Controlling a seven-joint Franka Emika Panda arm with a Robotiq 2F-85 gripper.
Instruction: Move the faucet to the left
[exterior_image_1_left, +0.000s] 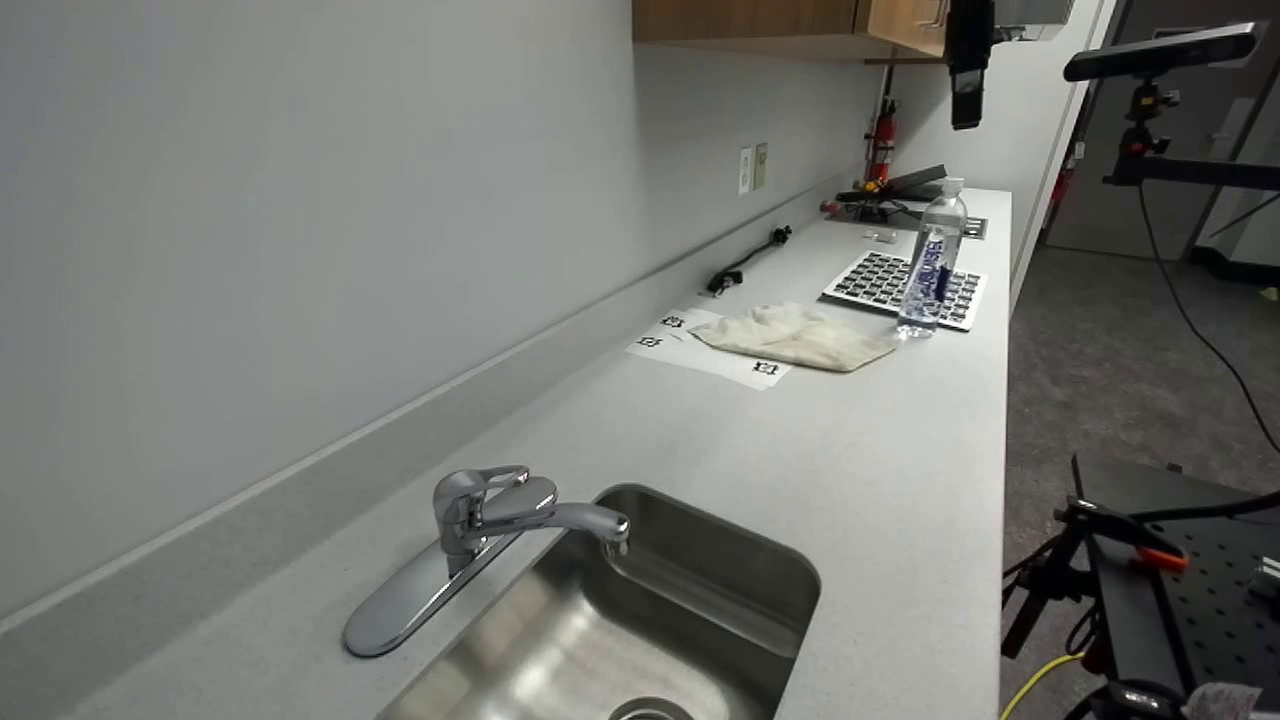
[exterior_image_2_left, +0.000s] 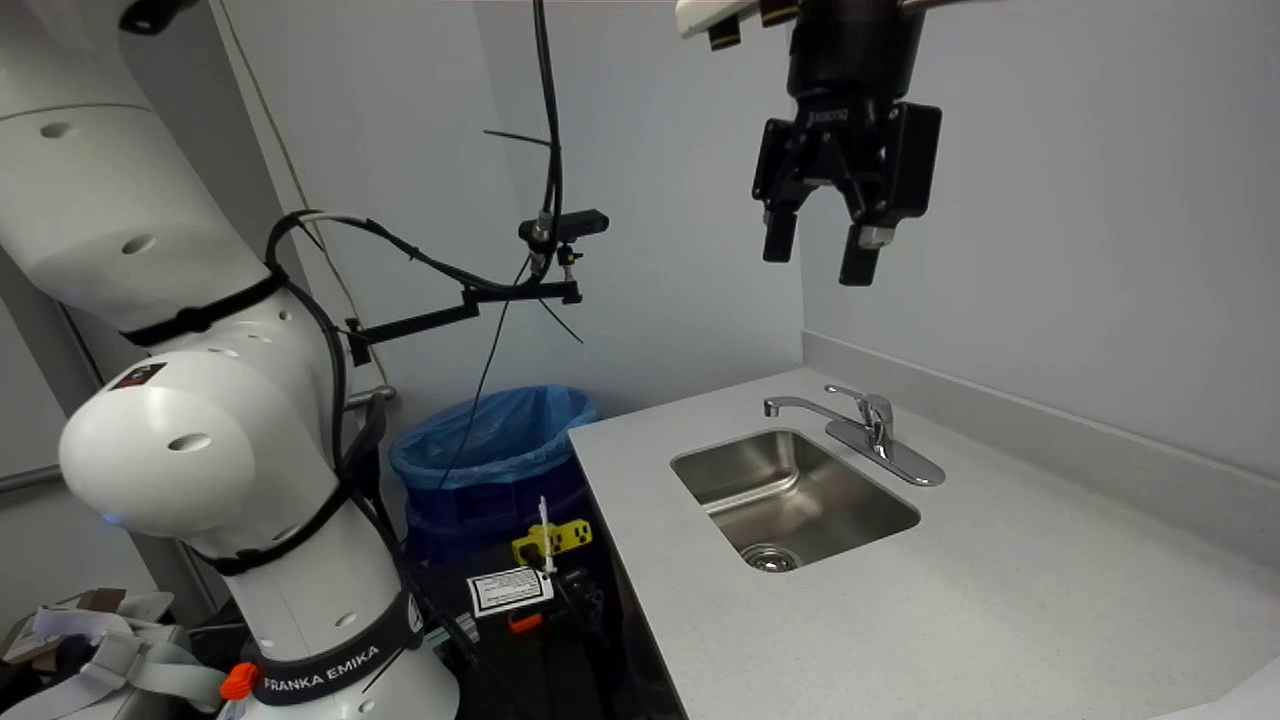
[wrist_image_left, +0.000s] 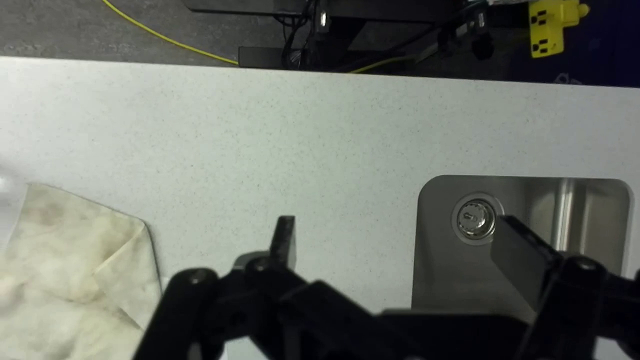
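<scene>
I have the Robotiq gripper (exterior_image_2_left: 818, 258) hanging high over the counter (wrist_image_left: 300, 140), its two fingers (wrist_image_left: 520, 265) spread wide apart. In both exterior views the chrome single-lever faucet (exterior_image_2_left: 878, 425) stands well below the gripper, its spout (exterior_image_1_left: 585, 518) reaching out toward the stainless-steel sink (wrist_image_left: 450, 270). On my wrist feed that sink shows under one of the fingers, with the drain strainer (wrist_image_left: 476, 219) seen between the fingertips, nearer that same finger. Below and out to the gripper's opposite side, I see a stained cream cloth (wrist_image_left: 75, 280) with a fold in it. Farther from the gripper, past that cloth, a labelled water bottle (exterior_image_1_left: 930, 265) stands at a black-and-white grid board (exterior_image_1_left: 865, 285); whether they touch, I cannot tell.
</scene>
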